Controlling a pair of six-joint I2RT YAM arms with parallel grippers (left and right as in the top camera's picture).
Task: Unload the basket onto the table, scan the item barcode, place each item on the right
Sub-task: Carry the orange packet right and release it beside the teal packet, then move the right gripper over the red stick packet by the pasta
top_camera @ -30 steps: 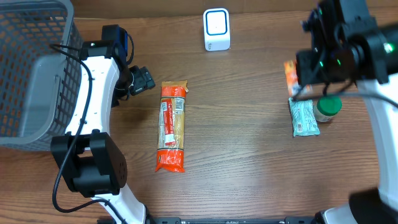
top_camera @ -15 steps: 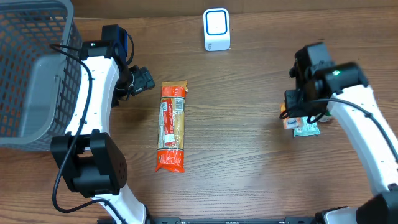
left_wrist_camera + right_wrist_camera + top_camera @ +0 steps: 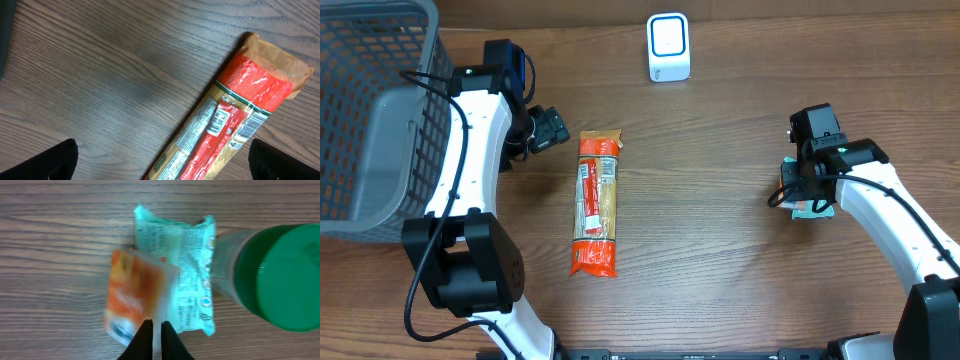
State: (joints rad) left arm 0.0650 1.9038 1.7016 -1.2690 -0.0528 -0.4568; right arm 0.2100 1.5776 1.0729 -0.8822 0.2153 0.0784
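Brown wood-grain table (image 3: 720,150) carries a grey mesh basket (image 3: 380,30) at its left edge, a long orange-red pasta packet (image 3: 597,203) lying flat left of centre, and a small white box scanner (image 3: 668,47) at the far edge, well apart from both. Left gripper (image 3: 560,129): fingers spread wide, just beside the pasta packet's far end, holding nothing. On the table's right side a green-lidded clear jar (image 3: 280,275) touches a teal plastic packet (image 3: 187,280), which a small orange sachet (image 3: 132,295) (blurred) overlaps; right gripper (image 3: 156,340) has its fingers pressed together, pinching the sachet by one edge.
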